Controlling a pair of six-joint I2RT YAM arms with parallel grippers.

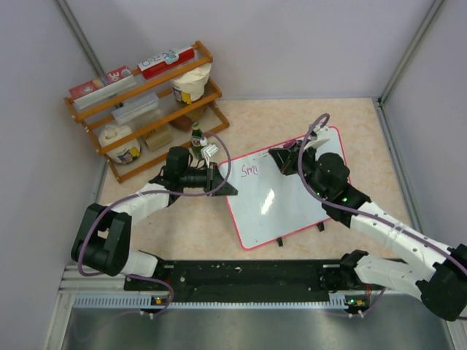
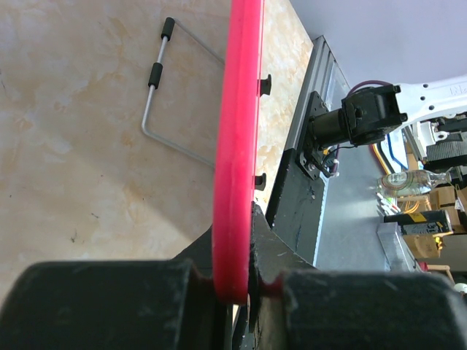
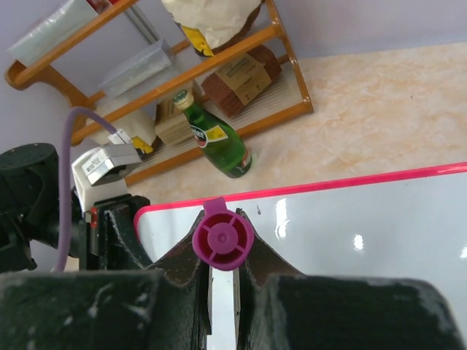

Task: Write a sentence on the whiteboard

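As counted from above, one whiteboard [image 1: 292, 204] lies right of centre, bearing one sentence [image 1: 250, 170] near its far-left corner, legible only as "Smi". Left gripper [image 2: 237, 281] is clamped on the whiteboard's red frame at the left edge. Right gripper [image 3: 222, 270] grips one magenta marker [image 3: 223, 237] at the far edge. One wooden rack [image 1: 162, 117], far left, holds boxes, tubs and bags; one green bottle [image 3: 215, 138] stands before it.

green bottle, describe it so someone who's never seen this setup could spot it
Find the orange wooden rack at the far left corner of the table. Just in front of its right end stands the green bottle, the only green glass thing among boxes and tubs.
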